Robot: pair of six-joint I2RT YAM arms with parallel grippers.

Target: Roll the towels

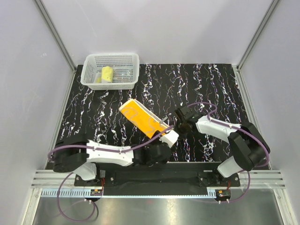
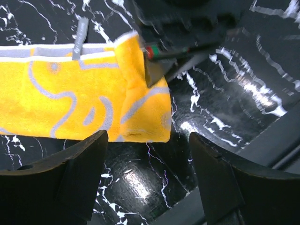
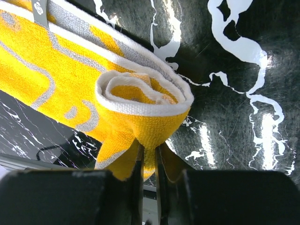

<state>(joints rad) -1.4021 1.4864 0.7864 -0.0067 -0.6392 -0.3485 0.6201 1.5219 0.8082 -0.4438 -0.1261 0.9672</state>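
Pinching the curled end, the right gripper point(image 3: 149, 157) clamps the orange towel point(image 3: 70, 79); soft and limp, it likely unrolls unless held there; the left gripper point(image 2: 147, 140) gapes.

The left arm point(image 1: 110, 155) and right arm point(image 1: 216, 125) are white with black joints. A thin purple cable point(image 1: 58, 201) runs along each. The left gripper point(image 2: 147, 145) has fat black fingers point(image 2: 70, 178).

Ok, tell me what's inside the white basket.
One rolled pale yellow towel lies inside the white mesh basket. Anything beneath the towel is covered.
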